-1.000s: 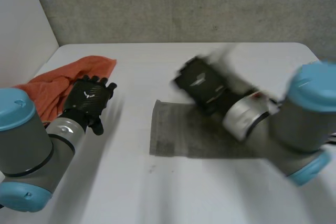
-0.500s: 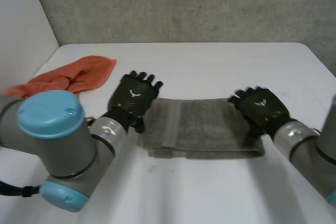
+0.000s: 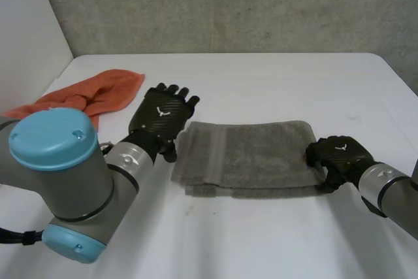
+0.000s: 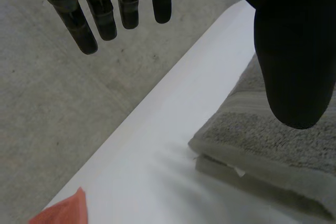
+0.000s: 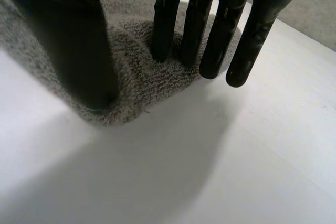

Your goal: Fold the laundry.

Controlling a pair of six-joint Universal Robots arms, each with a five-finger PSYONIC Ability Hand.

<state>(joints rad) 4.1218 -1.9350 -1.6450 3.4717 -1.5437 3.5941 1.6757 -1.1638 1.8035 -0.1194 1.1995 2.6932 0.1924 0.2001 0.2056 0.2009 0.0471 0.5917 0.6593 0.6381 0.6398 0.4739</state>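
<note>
grey towel (image 3: 251, 155) lies folded; r hand (image 3: 339, 156) pinches its right end, l hand (image 3: 163, 114) hovers by left end, fingers straight & spread.

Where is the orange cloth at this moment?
In the head view the orange cloth lies crumpled near the left edge of the table, just left of the left hand, apart from the folded grey towel.

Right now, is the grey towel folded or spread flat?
Folded: the grey towel shows two stacked layers at its edge.
</note>
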